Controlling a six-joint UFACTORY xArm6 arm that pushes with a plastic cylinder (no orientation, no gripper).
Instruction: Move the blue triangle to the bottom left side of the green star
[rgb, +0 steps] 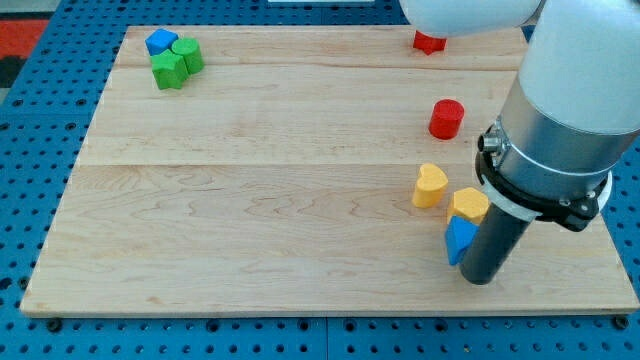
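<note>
sitting near the view's bottom right, the blue triangle (459, 238) lies on the counter (270, 200) with the tool, my tip (478, 280), touching or almost touching its right side; the tip's very end is the dark rod's base, just to the right of and slightly below the triangle. the tool is a plain rod with nothing to part or close, so it clamps on nothing. just above the triangle, touching or nearly so, is a yellow block (469, 204), and a yellow heart (430, 186) sits a little to the upper left of that. the green star (168, 70) is far off at the view's top left, pressed against a second green block (187, 54) and a blue block (160, 41). judging from this, the travel across the counter is long and diagonal, and a triangle's slanted faces could let it pivot and slip off the rod if i push off centre. a push angled upward too soon would likely drag the yellow block or the yellow heart along. at the far end, overshooting could knock the star cluster and shift the goal itself. a red cylinder (446, 118) and a red block (429, 42) lie well above the path and seem safe.
</note>
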